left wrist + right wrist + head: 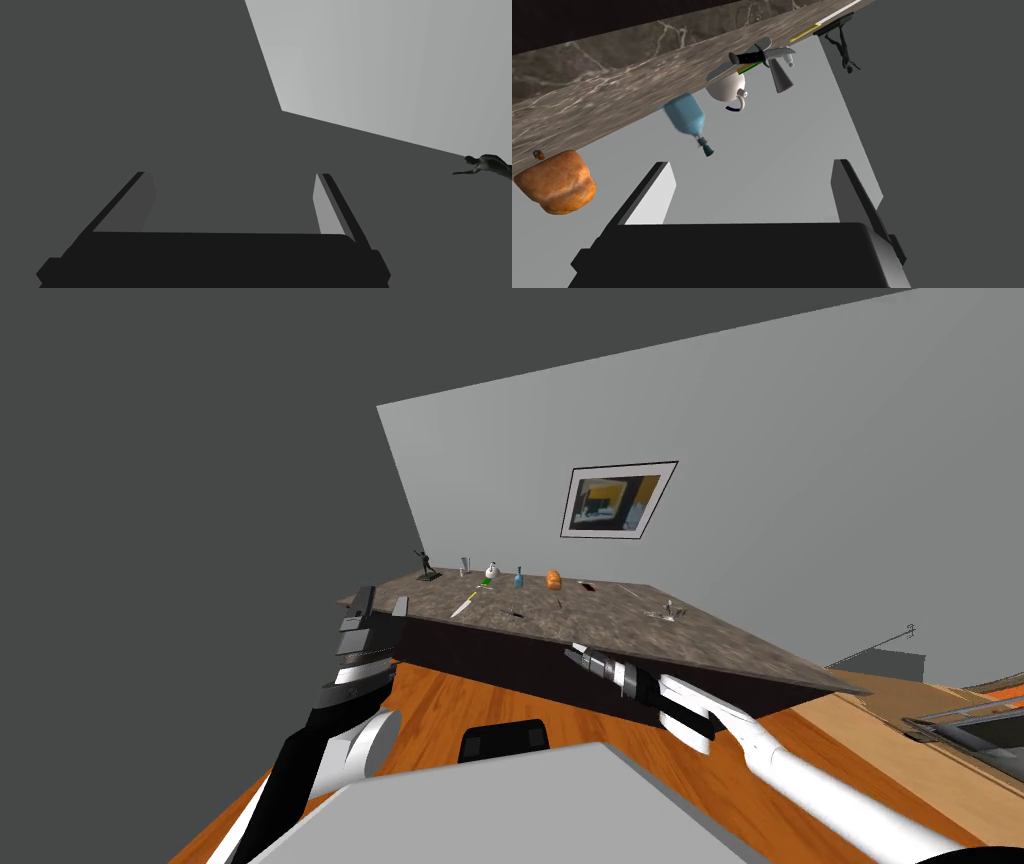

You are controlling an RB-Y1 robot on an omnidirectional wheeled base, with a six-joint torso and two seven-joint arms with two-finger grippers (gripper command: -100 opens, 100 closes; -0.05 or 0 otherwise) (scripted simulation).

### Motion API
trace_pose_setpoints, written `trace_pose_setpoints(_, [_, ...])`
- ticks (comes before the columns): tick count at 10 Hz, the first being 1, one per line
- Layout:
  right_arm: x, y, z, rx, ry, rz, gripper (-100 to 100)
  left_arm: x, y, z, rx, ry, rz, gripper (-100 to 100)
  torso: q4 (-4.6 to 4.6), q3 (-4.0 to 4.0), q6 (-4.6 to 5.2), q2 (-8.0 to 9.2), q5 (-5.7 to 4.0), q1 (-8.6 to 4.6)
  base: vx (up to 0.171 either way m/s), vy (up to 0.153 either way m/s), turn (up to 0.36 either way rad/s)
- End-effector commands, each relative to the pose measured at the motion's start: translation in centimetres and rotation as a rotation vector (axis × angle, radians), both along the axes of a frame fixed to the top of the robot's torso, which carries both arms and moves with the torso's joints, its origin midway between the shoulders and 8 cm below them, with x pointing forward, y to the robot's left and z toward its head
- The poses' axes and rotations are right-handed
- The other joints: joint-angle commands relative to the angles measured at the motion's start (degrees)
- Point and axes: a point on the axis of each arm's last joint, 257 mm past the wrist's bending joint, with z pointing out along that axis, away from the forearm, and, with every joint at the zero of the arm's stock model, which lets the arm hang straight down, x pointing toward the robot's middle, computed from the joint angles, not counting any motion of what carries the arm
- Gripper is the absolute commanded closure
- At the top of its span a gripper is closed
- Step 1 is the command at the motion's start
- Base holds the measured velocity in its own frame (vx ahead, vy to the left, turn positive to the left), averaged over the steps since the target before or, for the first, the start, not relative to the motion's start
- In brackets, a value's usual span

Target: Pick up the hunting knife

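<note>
The hunting knife (461, 608) is seen left of centre on the desk (620, 628), near a white jug (724, 86) and a blue bottle (684, 116). The right pincer (751, 164) and left pincer (232, 174) are held open, empty. These neighbours could be toppled by a wide approach.

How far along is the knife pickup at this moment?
Done: only part of the approach; the robot is still short of the counter. In hand: the right tool is open at the counter's near edge, aimed toward the knife, which lies flat on top, well apart from it. The left tool is open, raised by the counter's corner. Left: finish the approach, reach over, close on the knife, lift.
</note>
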Motion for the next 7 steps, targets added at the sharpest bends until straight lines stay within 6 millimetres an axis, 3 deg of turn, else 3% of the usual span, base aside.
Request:
trace_pose_setpoints(1, [-0.6, -2.0, -1.8, -0.094, 0.032, 0.021, -100, 0.0, 0.0, 0.0, 0.0, 0.0, 0.0, 0, 0.0, 0.0, 0.0, 0.0, 0.0, 0.0, 0.037, 0.058, 0.156])
trace_pose_setpoints(2, [-0.7, -2.3, -1.7, -0.109, 0.034, 0.027, -100, 0.0, 0.0, 0.0, 0.0, 0.0, 0.0, 0, -0.01, -0.03, -0.02, -0.05, 0.01, 0.07, 0.039, 0.046, 0.081])
trace_pose_setpoints(5, [-1.9, -6.4, -3.9, -0.267, 0.089, 0.068, -100, 0.0, 0.0, 0.0, 0.0, 0.0, 0.0, 0, -0.02, -0.04, 0.01, -0.07, 0.02, 0.1, 0.048, 0.073, 0.123])
trace_pose_setpoints(6, [-1.9, -6.9, -3.9, -0.278, 0.092, 0.067, -100, 0.0, 0.0, 0.0, 0.0, 0.0, 0.0, 0, -0.03, -0.09, -0.03, -0.15, 0.04, 0.22, 0.062, 0.083, 0.084])
trace_pose_setpoints(7, [-2.6, -9.0, -4.8, -0.346, 0.121, 0.082, -100, 0.0, 0.0, 0.0, 0.0, 0.0, 0.0, 0, -0.03, -0.09, 0.01, -0.15, 0.05, 0.2, 0.067, 0.082, 0.173])
